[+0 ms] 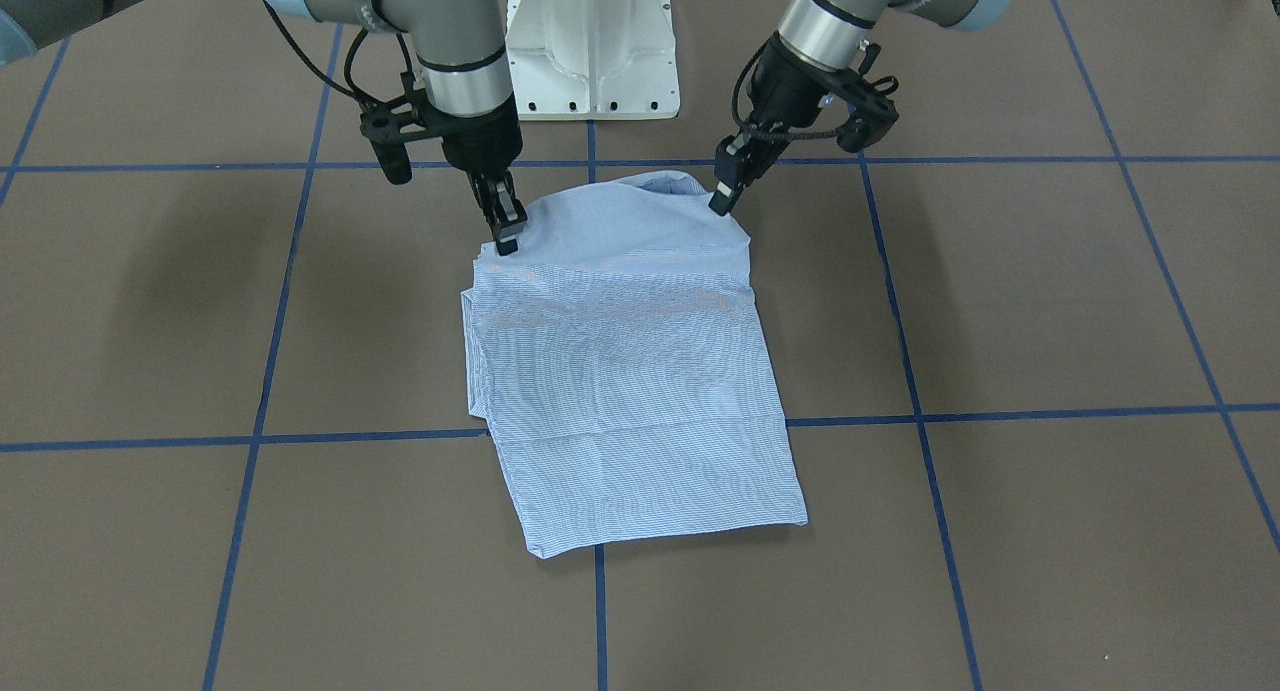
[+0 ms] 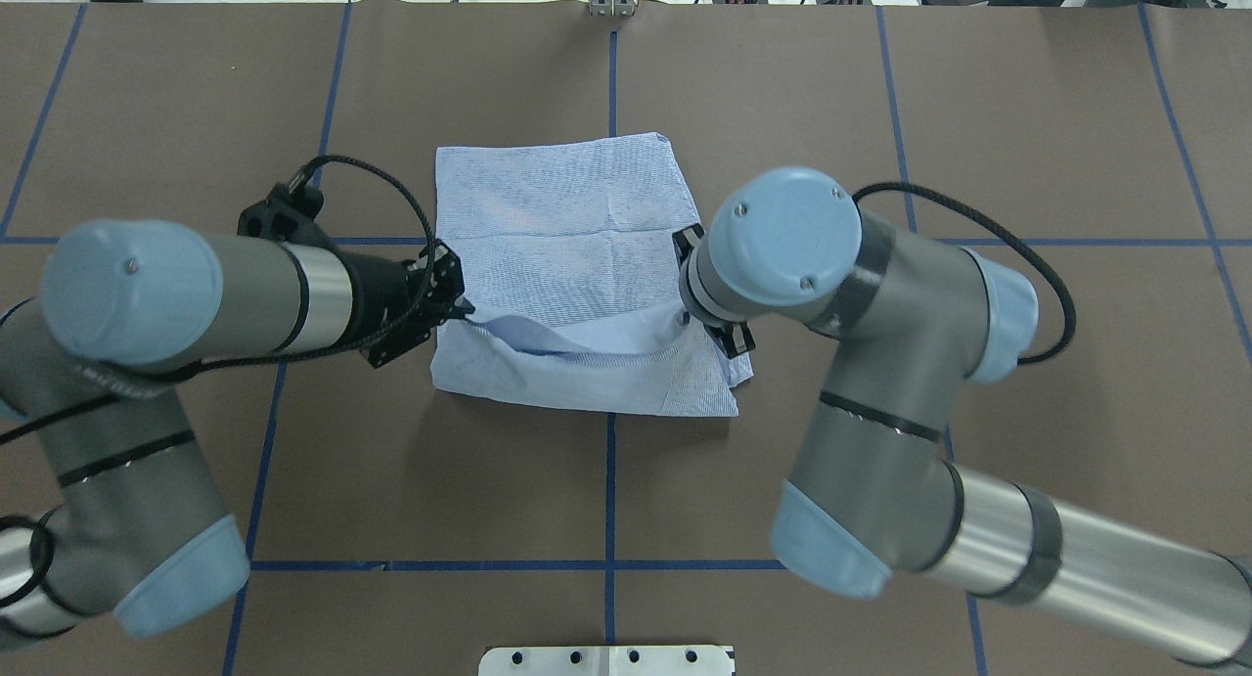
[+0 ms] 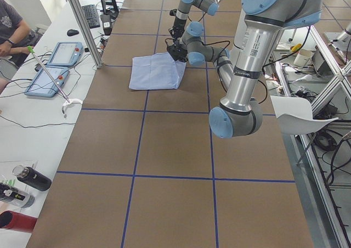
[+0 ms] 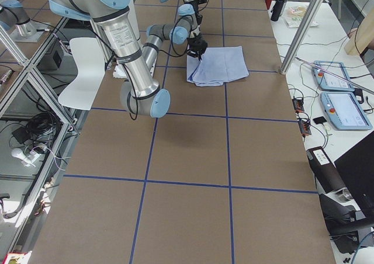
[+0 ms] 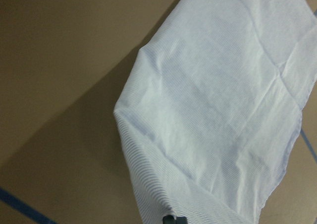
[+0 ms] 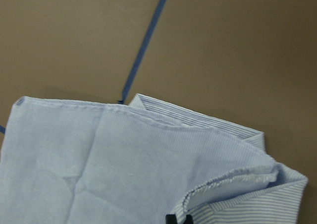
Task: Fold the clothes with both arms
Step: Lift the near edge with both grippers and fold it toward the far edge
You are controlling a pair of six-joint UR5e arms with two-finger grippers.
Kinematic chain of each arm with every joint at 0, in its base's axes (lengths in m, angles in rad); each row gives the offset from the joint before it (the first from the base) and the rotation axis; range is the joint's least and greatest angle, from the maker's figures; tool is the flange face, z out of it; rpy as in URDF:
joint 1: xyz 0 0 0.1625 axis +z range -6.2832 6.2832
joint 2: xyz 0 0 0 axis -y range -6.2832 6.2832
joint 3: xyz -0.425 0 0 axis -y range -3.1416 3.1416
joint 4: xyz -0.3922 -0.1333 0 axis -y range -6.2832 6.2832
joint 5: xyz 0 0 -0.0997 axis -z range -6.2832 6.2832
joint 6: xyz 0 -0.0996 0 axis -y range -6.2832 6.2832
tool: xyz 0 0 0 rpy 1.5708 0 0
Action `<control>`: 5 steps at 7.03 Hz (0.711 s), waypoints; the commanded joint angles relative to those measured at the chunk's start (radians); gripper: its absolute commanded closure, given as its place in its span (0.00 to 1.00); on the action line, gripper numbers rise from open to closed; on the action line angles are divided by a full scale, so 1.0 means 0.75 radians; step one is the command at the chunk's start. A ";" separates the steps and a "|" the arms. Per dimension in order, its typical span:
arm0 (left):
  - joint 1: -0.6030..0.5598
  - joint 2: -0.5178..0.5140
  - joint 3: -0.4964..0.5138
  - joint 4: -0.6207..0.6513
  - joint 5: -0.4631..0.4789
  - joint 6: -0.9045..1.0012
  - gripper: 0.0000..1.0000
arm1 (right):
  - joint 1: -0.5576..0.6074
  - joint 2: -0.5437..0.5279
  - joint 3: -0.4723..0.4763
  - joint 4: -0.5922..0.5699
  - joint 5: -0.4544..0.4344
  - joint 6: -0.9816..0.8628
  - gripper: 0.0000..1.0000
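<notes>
The clothes are one light blue-and-white striped shirt (image 1: 620, 371) (image 2: 567, 226), folded into a rectangle on the brown table. Its edge nearest the robot is raised off the table between the two arms. My left gripper (image 1: 722, 199) (image 2: 468, 311) is shut on one corner of that raised edge. At the other corner my right gripper (image 1: 507, 239) (image 2: 732, 343) is shut on the cloth, partly hidden under its own wrist in the overhead view. Both wrist views show the shirt (image 5: 213, 110) (image 6: 99, 159) spreading away from a fingertip at the bottom edge.
The white pedestal base (image 1: 590, 51) stands just behind the shirt. Blue tape lines (image 1: 600, 611) grid the brown table. Beyond the far edge, a side bench holds two tablets (image 3: 63, 53) and bottles (image 3: 30, 178); a person's arm (image 3: 11, 34) rests there.
</notes>
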 commanded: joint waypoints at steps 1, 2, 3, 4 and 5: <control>-0.159 -0.143 0.282 -0.040 -0.040 0.148 1.00 | 0.166 0.188 -0.424 0.211 0.164 -0.129 1.00; -0.198 -0.167 0.401 -0.133 -0.040 0.163 1.00 | 0.186 0.268 -0.576 0.234 0.191 -0.186 1.00; -0.223 -0.212 0.536 -0.219 -0.040 0.173 1.00 | 0.217 0.337 -0.729 0.313 0.230 -0.246 1.00; -0.241 -0.279 0.675 -0.285 -0.038 0.193 1.00 | 0.254 0.378 -0.858 0.415 0.295 -0.311 1.00; -0.254 -0.347 0.816 -0.346 -0.032 0.196 1.00 | 0.262 0.409 -0.949 0.467 0.306 -0.354 1.00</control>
